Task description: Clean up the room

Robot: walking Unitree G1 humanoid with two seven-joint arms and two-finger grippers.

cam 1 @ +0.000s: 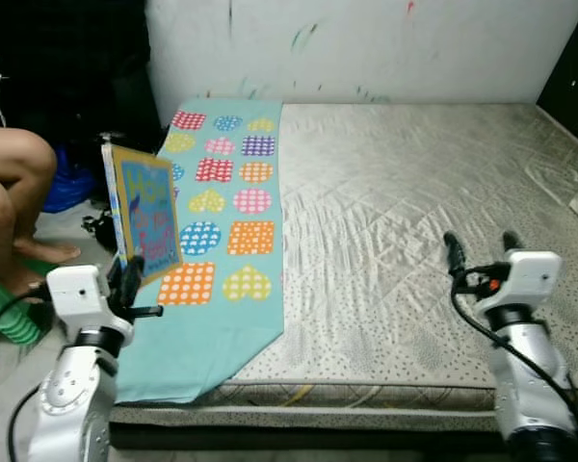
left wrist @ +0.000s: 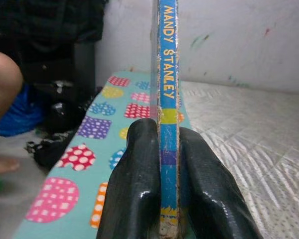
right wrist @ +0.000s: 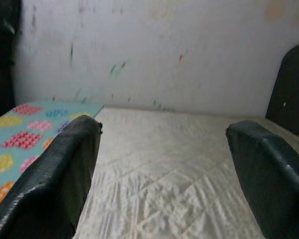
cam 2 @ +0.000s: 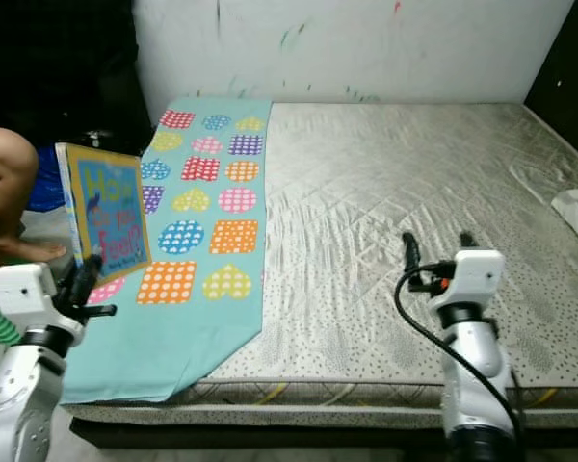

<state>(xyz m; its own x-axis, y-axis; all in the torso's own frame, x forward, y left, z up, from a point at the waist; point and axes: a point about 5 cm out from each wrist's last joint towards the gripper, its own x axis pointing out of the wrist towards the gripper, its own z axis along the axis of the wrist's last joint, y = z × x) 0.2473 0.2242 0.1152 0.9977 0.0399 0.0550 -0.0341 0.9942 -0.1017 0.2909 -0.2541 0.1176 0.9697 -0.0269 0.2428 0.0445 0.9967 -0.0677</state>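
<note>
Book [cam 1: 144, 214] stands upright in the left pincer [cam 1: 127, 279], clamped by the lower end of its spine, cover facing right toward the bed [cam 1: 414, 221]. It hangs over the left rim of the bed, above the teal cloth [cam 1: 217, 241] with its coloured hearts. A person's leg [cam 1: 14, 183] sits just beyond, further left. The right pincer [cam 1: 482, 248] hovers over bare mattress, well apart from the book, fingers spread and holding nothing.

Right eye view: same layout; the book [cam 2: 104, 214] rises straight up from the left pincer [cam 2: 82, 279], its long axis near vertical, the cloth [cam 2: 197, 221] lying just to its right.

Left wrist view: both fingers [left wrist: 137, 184] press the spine [left wrist: 168, 99] between them, which runs straight up, across the line of the fingers.

Right wrist view: the two fingers [right wrist: 55, 174] stand wide apart, only mattress between them.

The left arm alone has the book; setting it down likely means tipping that vertical axis flat toward the cloth on its right.
</note>
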